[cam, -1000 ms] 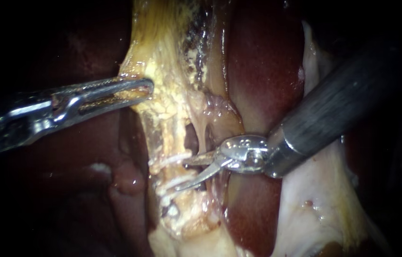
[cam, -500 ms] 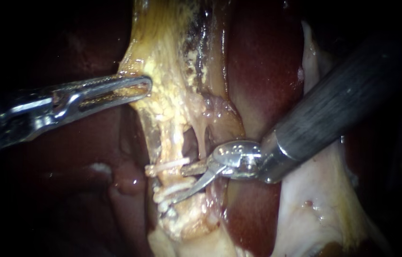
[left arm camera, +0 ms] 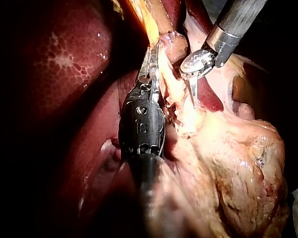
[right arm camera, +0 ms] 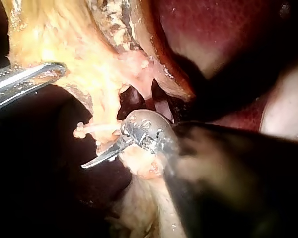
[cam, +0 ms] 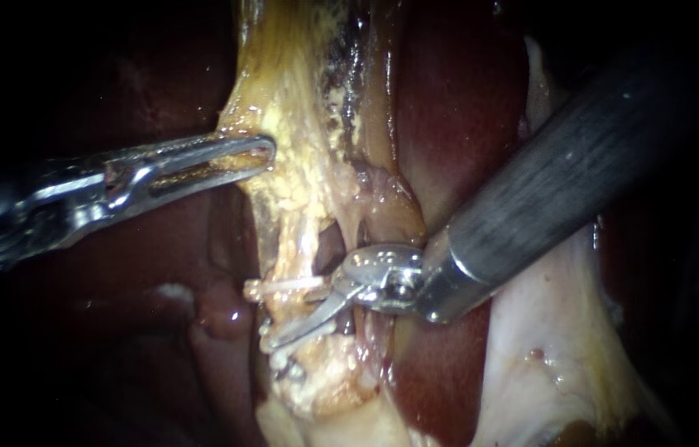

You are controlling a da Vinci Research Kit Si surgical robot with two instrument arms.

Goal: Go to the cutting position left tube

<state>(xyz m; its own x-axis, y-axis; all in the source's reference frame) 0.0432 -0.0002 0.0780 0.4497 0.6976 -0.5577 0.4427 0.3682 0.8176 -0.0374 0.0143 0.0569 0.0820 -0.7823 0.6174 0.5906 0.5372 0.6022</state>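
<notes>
One small dark window (cam: 331, 248) pierces the stalk, between the pale yellow, cord-like left tube (cam: 293, 248) and a thin glistening strand (cam: 356, 232). The slender right instrument (cam: 299, 313), its curved silver blades parted against that tube, fills the tight stretch by the white plastic clips (cam: 283, 288). Its thick dark shaft bars the liver's right side. The steel left instrument (cam: 260, 153) clamps lumpy yellow fatty tissue (cam: 299, 174) higher up. Smooth dark red liver (cam: 457, 124) backs everything; its left part lies open.

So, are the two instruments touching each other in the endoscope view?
No, the left instrument grips yellowish tissue higher up, while the right instrument is lower, at the clips, clearly apart.
</notes>
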